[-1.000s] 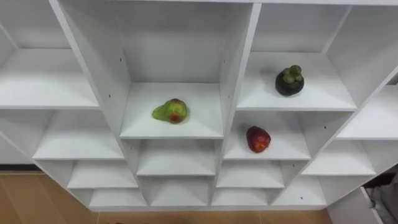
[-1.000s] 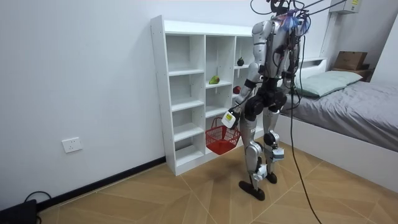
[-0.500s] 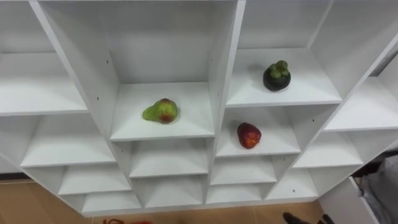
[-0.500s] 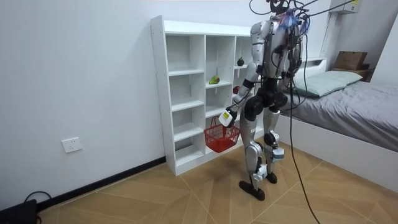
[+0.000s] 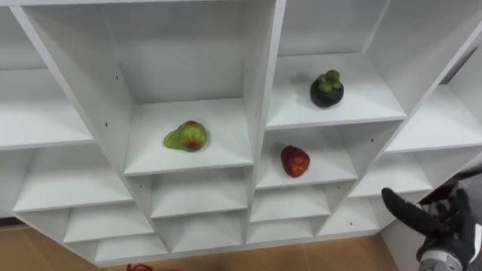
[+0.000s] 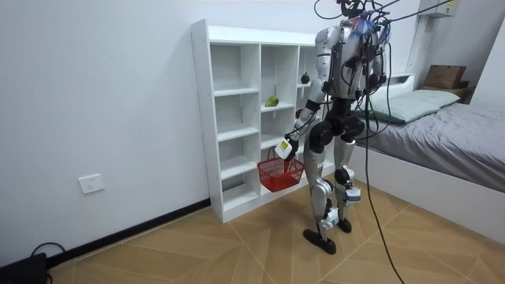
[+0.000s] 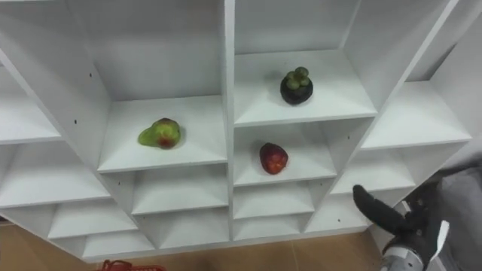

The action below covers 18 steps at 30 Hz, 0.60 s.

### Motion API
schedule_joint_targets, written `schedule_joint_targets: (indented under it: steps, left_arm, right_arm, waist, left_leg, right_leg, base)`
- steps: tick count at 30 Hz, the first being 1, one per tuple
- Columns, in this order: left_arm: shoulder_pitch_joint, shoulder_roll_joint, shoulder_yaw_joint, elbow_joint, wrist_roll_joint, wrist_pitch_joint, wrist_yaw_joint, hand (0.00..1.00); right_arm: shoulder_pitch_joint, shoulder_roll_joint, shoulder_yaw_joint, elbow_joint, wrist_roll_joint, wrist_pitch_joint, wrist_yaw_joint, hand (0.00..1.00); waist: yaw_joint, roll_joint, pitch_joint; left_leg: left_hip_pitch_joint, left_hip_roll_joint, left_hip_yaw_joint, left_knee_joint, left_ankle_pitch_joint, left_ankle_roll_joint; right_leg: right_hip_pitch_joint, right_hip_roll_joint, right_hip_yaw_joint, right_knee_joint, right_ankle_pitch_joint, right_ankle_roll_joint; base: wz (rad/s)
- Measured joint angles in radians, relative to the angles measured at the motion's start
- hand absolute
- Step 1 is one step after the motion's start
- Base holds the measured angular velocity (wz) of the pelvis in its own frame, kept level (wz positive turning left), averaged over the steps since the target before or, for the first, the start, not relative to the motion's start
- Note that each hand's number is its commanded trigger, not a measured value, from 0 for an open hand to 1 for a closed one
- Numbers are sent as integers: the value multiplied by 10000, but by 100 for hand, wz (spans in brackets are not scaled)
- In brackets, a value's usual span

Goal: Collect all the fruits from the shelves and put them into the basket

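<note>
Splaying loosely, the fingers (image 5: pixel 399 205) of your right hand (image 5: pixel 444 227) hold nothing, low beside the closet (image 5: pixel 260 75). Your left hand (image 6: pixel 289 149) clasps the red basket (image 6: pixel 280 174). The green fruit (image 5: pixel 186 136), red fruit (image 5: pixel 295 161) and dark fruit (image 5: pixel 327 89) lie on separate shelves.

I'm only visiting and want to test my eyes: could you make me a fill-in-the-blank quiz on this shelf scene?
1. The dark fruit sits one shelf ___ the red fruit.
2. The green fruit lies to the red fruit's ___.
3. The left hand carries a ___ basket.
Missing words: above; left; red.
</note>
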Motion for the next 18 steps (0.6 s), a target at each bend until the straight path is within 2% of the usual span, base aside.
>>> schedule_joint_targets:
  steps: [9, 14, 18]
  left_arm:
    - [-14, 38, -197, 3, -52, -3, -270, 100]
    - [16, 72, -322, 6, -30, -54, -337, 100]
    - [73, 89, -318, 15, -30, -79, -336, 100]
  right_arm:
    - [3, -14, 25, -2243, -1100, -202, -1159, 0]
    - [-99, -34, 28, -2907, -2066, -311, -1246, 0]
    - [-125, -39, 28, -3387, -2113, -311, -1256, 0]
  waist:
    - [-26, 38, -8]
    - [-7, 57, -13]
    - [17, 66, -16]
  left_leg:
    - [-168, -6, 35, 5, 0, 0]
    - [-176, -3, 37, 23, 0, 1]
    - [-196, -3, 43, 22, 1, 1]
  right_leg:
    - [-177, -1, 18, 129, 9, 12]
    - [-247, -6, 10, 150, 9, 12]
    - [-304, -1, 27, 191, 13, 6]
  base:
    - [-1]
    - [0]
    - [0]
